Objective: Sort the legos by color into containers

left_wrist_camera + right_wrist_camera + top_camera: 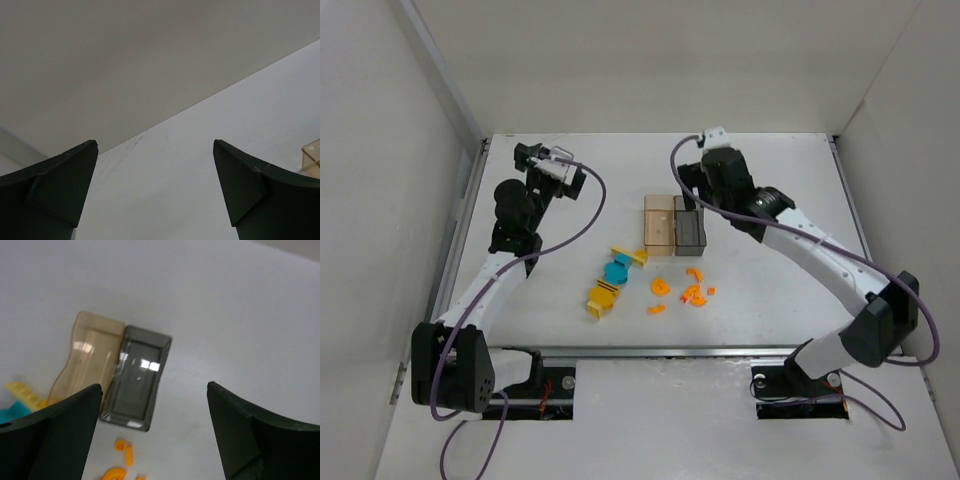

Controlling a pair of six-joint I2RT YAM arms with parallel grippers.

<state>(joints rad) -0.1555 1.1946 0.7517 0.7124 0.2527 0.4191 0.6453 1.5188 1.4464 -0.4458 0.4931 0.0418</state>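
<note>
Near the middle of the white table (770,300), the containers (675,222) are set side by side and touching: an amber-orange box (659,220) on the left and a smoky grey box (691,230) on the right. On the side of the boxes nearer the arm bases, the legos (658,309) are scattered loose on the table. Orange pieces (690,292) are gathered in a small cluster just in front of the grey box. Yellow pieces (603,298), one of them dark-striped, and a teal-blue piece (616,270) are laid out to the cluster's left.

The right gripper (154,386) is held above the boxes with its jaws spread wide and nothing caught between them; the grey box is framed between its fingers (55,435).

The left gripper (155,145) is raised over the far left of the table, well apart from the legos. Its jaws are likewise spread wide with nothing held, and only bare table and the wall (125,60) are seen past them, with a corner of the amber-orange box at the view's right edge.
</note>
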